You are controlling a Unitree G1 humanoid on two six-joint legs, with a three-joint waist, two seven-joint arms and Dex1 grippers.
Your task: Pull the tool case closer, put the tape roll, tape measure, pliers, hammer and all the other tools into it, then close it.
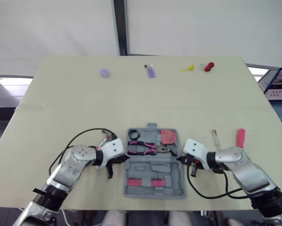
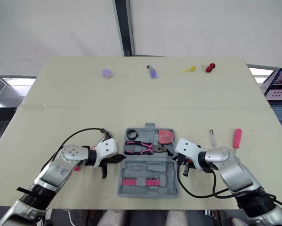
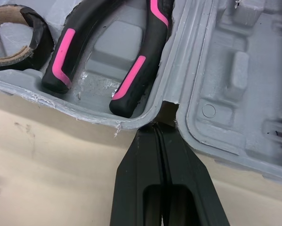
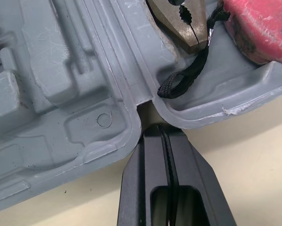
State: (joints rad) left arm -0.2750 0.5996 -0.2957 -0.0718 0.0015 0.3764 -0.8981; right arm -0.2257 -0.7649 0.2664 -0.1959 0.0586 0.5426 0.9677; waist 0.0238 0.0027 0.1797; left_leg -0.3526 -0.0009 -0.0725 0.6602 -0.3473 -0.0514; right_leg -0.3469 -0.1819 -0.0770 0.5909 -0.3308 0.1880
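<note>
Left gripper [image 3: 157,128] fingers pressed together, nothing between them, tips at the hinge notch on the left edge of the open grey plastic tool case [image 1: 155,167]. Right gripper [image 4: 162,128] the same: fingers together, empty, tips at the hinge notch on the case's right edge. Whether either tip touches the plastic I cannot tell.

The case lies flat and open on the beige counter [image 1: 60,108], near the robot's edge, between the two arms. The far half holds:
- a black tape roll [image 3: 39,40] in the left corner
- pink-and-black pliers [image 3: 138,70] lying across the middle, with the metal jaws toward the right gripper
- a pink round tape measure [image 4: 258,28] in the right corner, its black cord loop lying by the plier jaws

The near half holds a row of pink bits [image 1: 143,182] (other slots bare).

On the counter right of the case, beyond the right arm, are a pink-handled screwdriver [image 1: 241,138] and a small pale-handled tool [image 1: 216,138], side by side and apart from each other.

Along the far edge, well apart from the case, are a purple round disc [image 1: 105,73], a small purple bottle-like item [image 1: 150,71], a yellow item [image 1: 187,68] and a red item [image 1: 208,66].
</note>
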